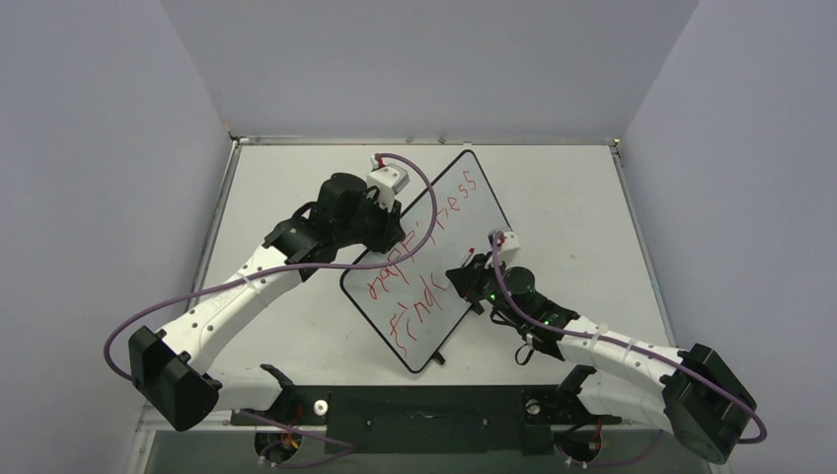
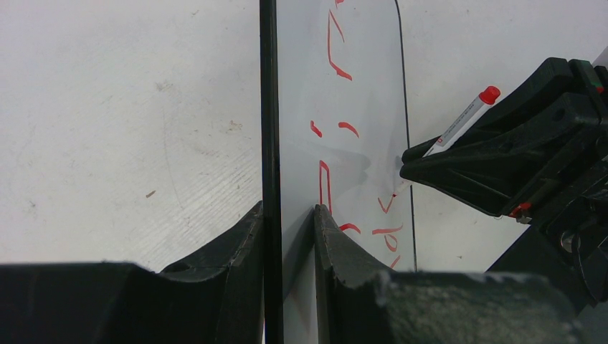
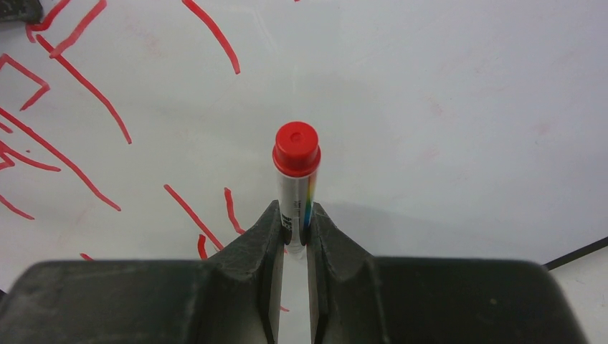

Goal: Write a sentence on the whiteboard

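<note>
One whiteboard [image 1: 482, 225] edge in L hand [image 2: 287, 213], marker [image 3: 296, 154] in R hand [image 3: 292, 215].

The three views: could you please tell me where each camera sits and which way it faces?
Top external: above and behind the robot, looking down on table, whiteboard, left arm, right arm.
Left wrist: looks along the left gripper clamping the whiteboard's edge.
Right wrist: looks past the right gripper holding a marker, onto the whiteboard.
All share the red writing.
</note>
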Action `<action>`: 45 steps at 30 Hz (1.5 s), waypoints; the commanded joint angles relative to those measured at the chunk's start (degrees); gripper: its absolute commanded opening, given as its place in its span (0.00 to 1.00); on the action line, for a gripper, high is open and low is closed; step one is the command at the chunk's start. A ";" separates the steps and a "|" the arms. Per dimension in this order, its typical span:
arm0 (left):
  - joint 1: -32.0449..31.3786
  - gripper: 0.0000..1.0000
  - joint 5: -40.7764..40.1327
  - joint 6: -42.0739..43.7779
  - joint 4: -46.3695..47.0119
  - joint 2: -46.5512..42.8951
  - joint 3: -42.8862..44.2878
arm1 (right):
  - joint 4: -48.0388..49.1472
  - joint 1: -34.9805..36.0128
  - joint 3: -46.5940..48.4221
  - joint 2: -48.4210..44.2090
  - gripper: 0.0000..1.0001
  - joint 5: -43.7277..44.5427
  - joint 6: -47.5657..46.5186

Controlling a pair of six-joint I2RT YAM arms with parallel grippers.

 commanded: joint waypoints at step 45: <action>-0.02 0.00 -3.08 4.98 1.17 -1.93 0.19 | -18.71 4.16 4.00 -20.06 0.00 6.68 -6.63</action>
